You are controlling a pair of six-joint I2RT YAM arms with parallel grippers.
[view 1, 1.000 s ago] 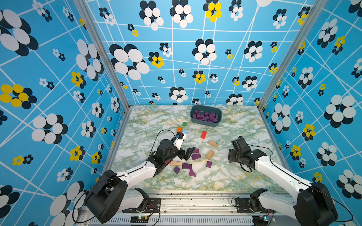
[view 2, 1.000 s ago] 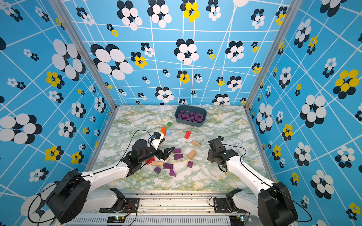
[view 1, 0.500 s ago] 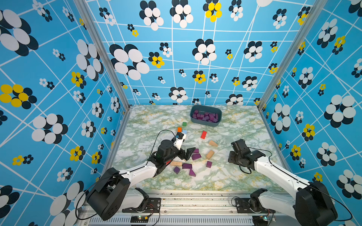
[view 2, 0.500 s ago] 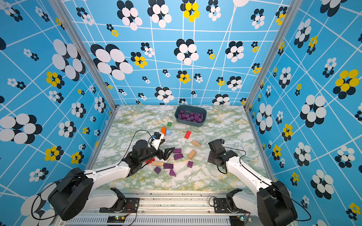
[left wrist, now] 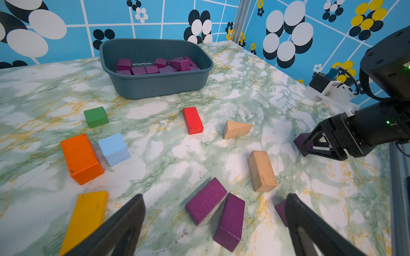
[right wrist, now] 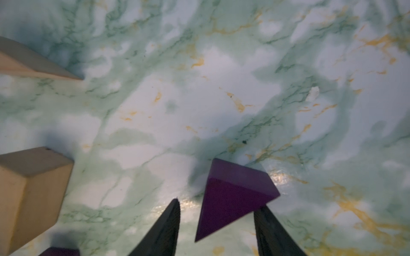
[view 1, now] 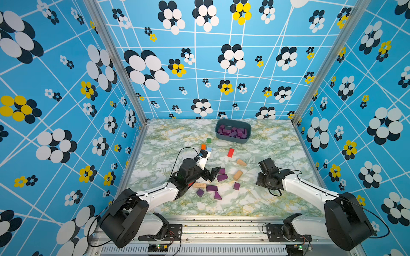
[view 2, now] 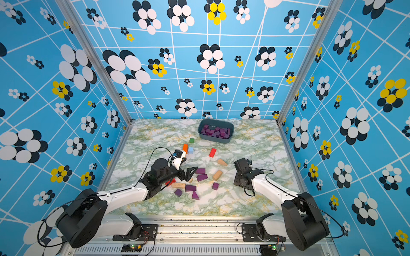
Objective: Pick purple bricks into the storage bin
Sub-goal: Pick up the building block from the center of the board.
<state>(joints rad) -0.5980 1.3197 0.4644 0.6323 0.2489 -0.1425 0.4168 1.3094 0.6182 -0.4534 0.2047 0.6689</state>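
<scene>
Several purple bricks lie loose in the middle of the table, among them two bars (view 1: 222,177) (left wrist: 205,200) side by side and a cube (view 1: 236,186). My left gripper (view 1: 212,174) (left wrist: 214,196) hovers well up over the two bars, open wide, holding nothing. My right gripper (view 1: 261,184) (right wrist: 218,204) points down at the table right of the pile. It has closed in on a purple wedge (right wrist: 235,192) (left wrist: 299,140) that sits tilted between its fingertips. The storage bin (view 1: 233,138) (left wrist: 159,86) stands at the back, holding many purple bricks.
Tan blocks (view 1: 241,162) (view 1: 237,175) (view 1: 199,185) lie among the purple ones. A red bar (view 1: 230,152), orange block (view 1: 203,146), light blue cube (view 1: 209,149) and green cube (view 1: 208,140) lie between the pile and the bin. A yellow block (left wrist: 86,219) lies by my left gripper.
My right gripper has dropped lower to the table and its jaws have narrowed around the purple wedge. The left arm has barely moved and stays open.
</scene>
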